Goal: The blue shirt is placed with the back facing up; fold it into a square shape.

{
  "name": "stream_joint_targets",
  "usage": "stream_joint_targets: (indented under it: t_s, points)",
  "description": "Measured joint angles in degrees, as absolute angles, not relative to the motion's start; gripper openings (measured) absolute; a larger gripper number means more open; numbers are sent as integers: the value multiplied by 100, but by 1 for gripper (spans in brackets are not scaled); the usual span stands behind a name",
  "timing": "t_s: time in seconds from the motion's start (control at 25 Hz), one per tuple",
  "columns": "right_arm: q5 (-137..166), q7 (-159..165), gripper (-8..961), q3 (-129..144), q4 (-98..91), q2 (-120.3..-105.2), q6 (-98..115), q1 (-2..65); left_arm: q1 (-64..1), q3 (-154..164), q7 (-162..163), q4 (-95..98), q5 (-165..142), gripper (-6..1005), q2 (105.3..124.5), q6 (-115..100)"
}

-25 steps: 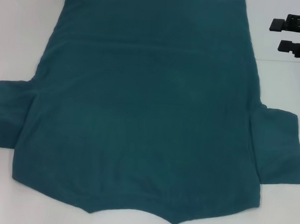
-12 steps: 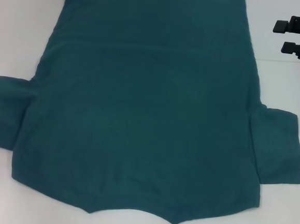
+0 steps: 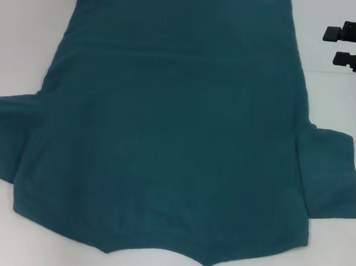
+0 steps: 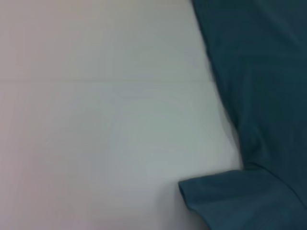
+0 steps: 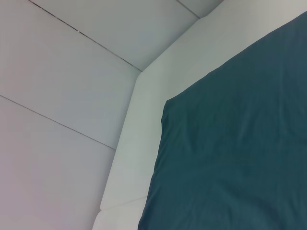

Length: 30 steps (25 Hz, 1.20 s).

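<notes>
Writing: none readable on the blue shirt; plain matte teal fabric, no print.
Shirt position: spread flat across the middle of the white counter, filling most of the head view.
Long axis: runs 12 to 6 o'clock; straight hem at 12, notched edge at 6.
Sleeves: one out toward 9 o'clock, reaching the view's edge; the other toward 3 o'clock, lying flat out from the body.
Right end effector: black, at 2 o'clock, above the counter, apart from the shirt, fingers parted with nothing between them.
Left end effector: out of sight in every view.
Surface: smooth white counter with a faint seam.
Room: pale tiled floor beyond the counter's edge in the right wrist view.
</notes>
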<state>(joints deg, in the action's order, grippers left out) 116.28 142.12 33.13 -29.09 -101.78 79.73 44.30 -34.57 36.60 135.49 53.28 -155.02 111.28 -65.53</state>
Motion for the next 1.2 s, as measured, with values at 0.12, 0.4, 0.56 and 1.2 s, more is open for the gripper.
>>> stream_joint_targets:
  t_s: [0.12,0.4,0.56,1.2]
  points:
    - [11628,14212,795,3318,-2909,-10178,7972,4430,-3465,4126,13795,5719,-15832,37,11213,-6682]
    - [11637,14207,794,3322,-2909,-10199,7971,4422,-3702,4509,14112,6379,-16225,38,11363,-7414]
    - [11646,14205,794,3323,-2909,-10213,7975,4416,-3862,4472,14370,6712,-16217,38,11431,-7948]
    - [11653,14176,794,3322,-2910,-10230,7980,4403,-5187,4383,15975,5522,-16184,38,11502,-8624]
